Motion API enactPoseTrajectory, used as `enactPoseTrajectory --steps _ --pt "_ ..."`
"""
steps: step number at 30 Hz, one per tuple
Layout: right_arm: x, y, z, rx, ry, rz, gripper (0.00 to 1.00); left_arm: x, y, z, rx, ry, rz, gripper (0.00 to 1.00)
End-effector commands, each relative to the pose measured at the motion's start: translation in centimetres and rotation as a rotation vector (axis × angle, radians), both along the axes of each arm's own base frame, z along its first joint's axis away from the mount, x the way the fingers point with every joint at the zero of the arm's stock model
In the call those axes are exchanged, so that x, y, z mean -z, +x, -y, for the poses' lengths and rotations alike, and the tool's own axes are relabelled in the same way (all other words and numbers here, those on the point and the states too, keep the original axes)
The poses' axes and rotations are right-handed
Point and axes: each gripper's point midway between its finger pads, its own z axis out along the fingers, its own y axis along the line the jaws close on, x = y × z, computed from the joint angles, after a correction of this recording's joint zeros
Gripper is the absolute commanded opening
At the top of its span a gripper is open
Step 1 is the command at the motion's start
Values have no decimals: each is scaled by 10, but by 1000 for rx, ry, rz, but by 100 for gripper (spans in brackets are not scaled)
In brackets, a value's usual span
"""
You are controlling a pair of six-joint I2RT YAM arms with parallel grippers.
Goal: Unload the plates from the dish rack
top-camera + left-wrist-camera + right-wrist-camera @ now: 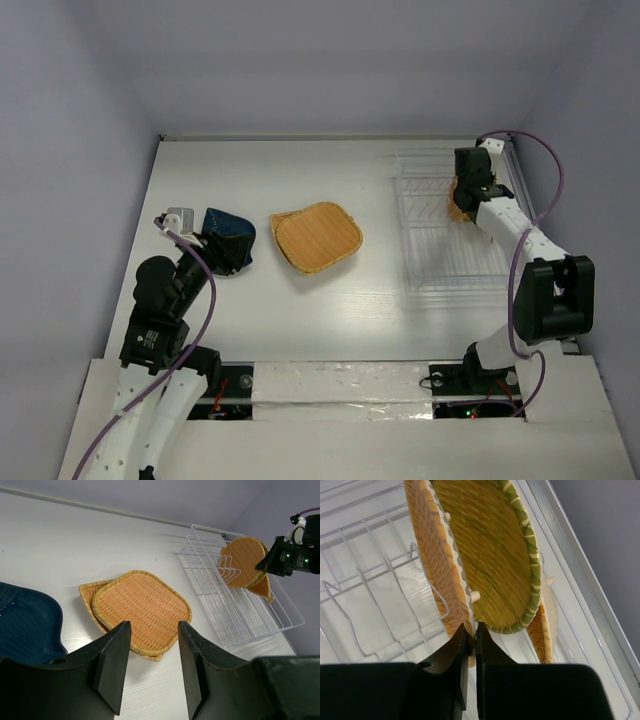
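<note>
Right gripper (470,630) clamps the round orange woven plate (440,565) by its rim among white wire rack (365,570) prongs; left gripper (152,630) hangs released

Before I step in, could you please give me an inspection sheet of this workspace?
Surface: white table, no spills seen.
Job's things: the dish rack holds an upright woven plate and at least one more beside it. On the table, a rounded-square woven plate lies on a lower plate. A dark blue dish lies at the left.
Clutter: nothing seen.
Grippers: left claw open and empty, beside the dark blue dish. Right claw shut on the upright woven plate's rim.
Cables: a purple cable loops along each arm.
Surroundings: plain pale walls; nothing else seen.
</note>
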Motion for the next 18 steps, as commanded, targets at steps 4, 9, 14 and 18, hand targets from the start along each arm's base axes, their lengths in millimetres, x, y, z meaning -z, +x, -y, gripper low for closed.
enactPoseTrajectory --steps 4,9,14,18 --pt "-60 4 -14 -9 -27 151 0 -5 2 1 8 -10 34 39" --pt "-72 -3 -16 22 -133 124 0 -6 2 1 5 -10 34 39" --pt "-86 -4 -20 28 -133 162 0 -6 2 0 2 -11 35 39" --pt "-107 -7 -24 12 -90 228 0 -6 2 0 0 -11 36 39"
